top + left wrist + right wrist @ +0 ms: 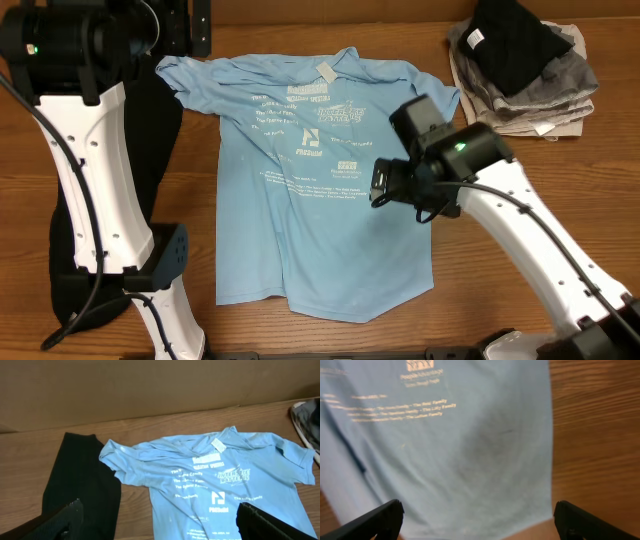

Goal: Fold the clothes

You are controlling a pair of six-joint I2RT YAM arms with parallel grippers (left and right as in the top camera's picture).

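A light blue T-shirt (320,200) lies spread flat, white print up, mid-table (400,30), a black garment (80,475) just left and piled clothes (520,65) at the far right corner. The right gripper (378,185) hovers over the shirt's right side; it and the left gripper (157,520) gape wide, holding nothing

Overhead, the right arm (520,200) covers part of the T-shirt's (310,240) 3 o'clock edge. The left arm (90,170) hides most of a black garment (163,140) at 9 o'clock. The shirt's white print (300,150) is only partly readable. At 1 o'clock, the folded pile (530,80) is cut off by the top edge.
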